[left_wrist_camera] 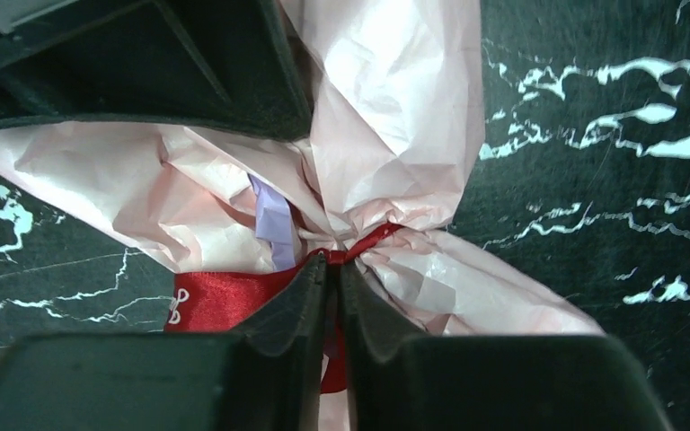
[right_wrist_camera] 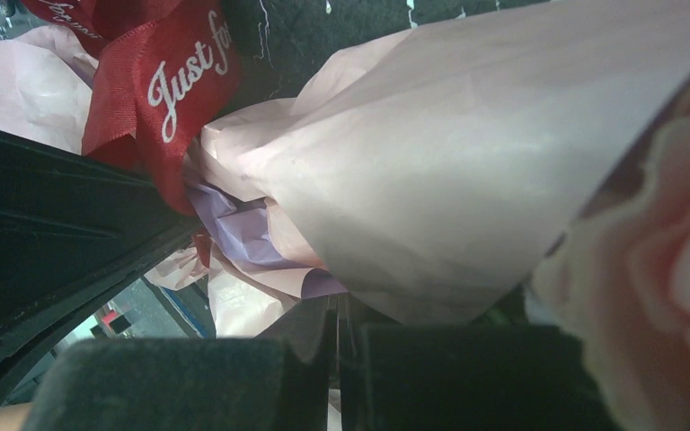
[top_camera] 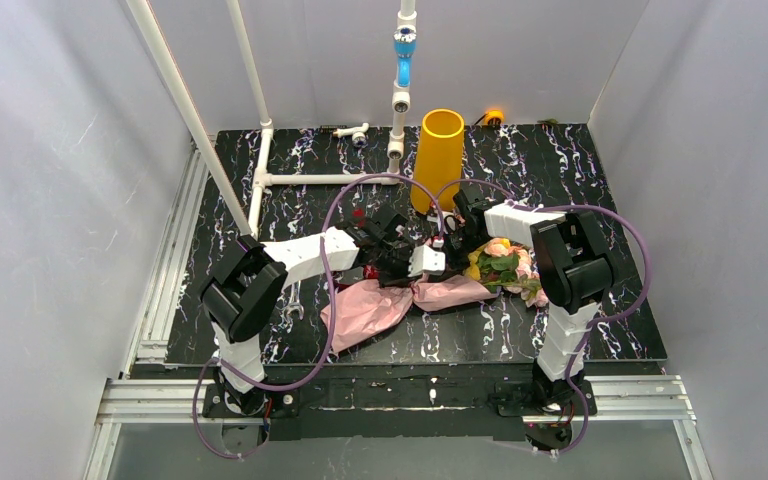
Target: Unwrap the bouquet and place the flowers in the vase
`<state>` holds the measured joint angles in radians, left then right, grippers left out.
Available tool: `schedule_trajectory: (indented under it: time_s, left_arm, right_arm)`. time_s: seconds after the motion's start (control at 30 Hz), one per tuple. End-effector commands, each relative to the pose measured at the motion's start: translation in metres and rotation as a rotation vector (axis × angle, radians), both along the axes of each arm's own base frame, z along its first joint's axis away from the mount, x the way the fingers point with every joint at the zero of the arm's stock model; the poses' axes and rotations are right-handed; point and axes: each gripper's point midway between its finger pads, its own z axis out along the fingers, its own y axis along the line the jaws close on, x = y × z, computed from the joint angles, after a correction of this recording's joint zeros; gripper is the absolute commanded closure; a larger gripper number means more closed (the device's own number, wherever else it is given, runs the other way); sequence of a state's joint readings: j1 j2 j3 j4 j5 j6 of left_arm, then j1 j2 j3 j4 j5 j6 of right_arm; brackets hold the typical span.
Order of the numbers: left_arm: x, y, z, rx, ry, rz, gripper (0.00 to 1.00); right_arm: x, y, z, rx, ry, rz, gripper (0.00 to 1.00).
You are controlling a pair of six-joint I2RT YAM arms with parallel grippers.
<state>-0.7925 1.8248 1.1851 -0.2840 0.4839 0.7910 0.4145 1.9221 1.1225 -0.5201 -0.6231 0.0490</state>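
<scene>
The bouquet (top_camera: 430, 292) is laid across the black marbled table (top_camera: 610, 310), its roses (top_camera: 505, 265) turned to 3 o'clock and its pink paper (top_camera: 365, 312) fanned toward 8 o'clock. The left gripper (left_wrist_camera: 331, 262) is clenched on the dark red ribbon (left_wrist_camera: 225, 301) at the tie. The right gripper (right_wrist_camera: 337, 310) is closed tight beneath the paper; whether anything is pinched cannot be told. The mustard-yellow vase (top_camera: 438, 160) is stood at 12 o'clock of the tie.

Bright, even light from above casts faint, soft shadows. The overhead view is sharp; both wrist views are soft close up, the pink rose (right_wrist_camera: 656, 296) heavily blurred.
</scene>
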Motion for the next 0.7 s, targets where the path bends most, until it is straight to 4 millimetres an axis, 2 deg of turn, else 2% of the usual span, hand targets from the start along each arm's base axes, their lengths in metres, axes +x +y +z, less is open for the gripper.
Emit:
schedule_trajectory:
  time_s: [0.0, 0.1, 0.23, 0.4, 0.57, 0.67]
  left_arm:
    - [0.007, -0.001, 0.013, -0.008, 0.042, 0.123, 0.95]
    - [0.019, 0.002, 0.027, -0.047, 0.082, 0.281, 1.0]
    - [0.044, 0.016, 0.042, -0.11, 0.134, 0.557, 1.0]
    - [0.062, 0.029, 0.058, -0.207, 0.326, 0.842, 1.0]
    - [0.063, 0.021, 0.083, -0.311, 0.474, 0.896, 0.98]
    - [0.065, 0.022, 0.094, -0.34, 0.507, 0.91, 0.96]
  right_arm:
    - [-0.047, -0.058, -0.075, -0.346, 0.108, 0.071, 0.99]
    - [-0.048, -0.058, -0.076, -0.349, 0.114, 0.072, 0.99]
    - [-0.047, -0.06, -0.076, -0.362, 0.11, 0.071, 0.99]
    - [-0.048, -0.06, -0.075, -0.363, 0.114, 0.072, 0.99]
    - [-0.048, -0.06, -0.075, -0.365, 0.114, 0.075, 0.99]
    - [-0.047, -0.06, -0.075, -0.363, 0.11, 0.074, 0.99]
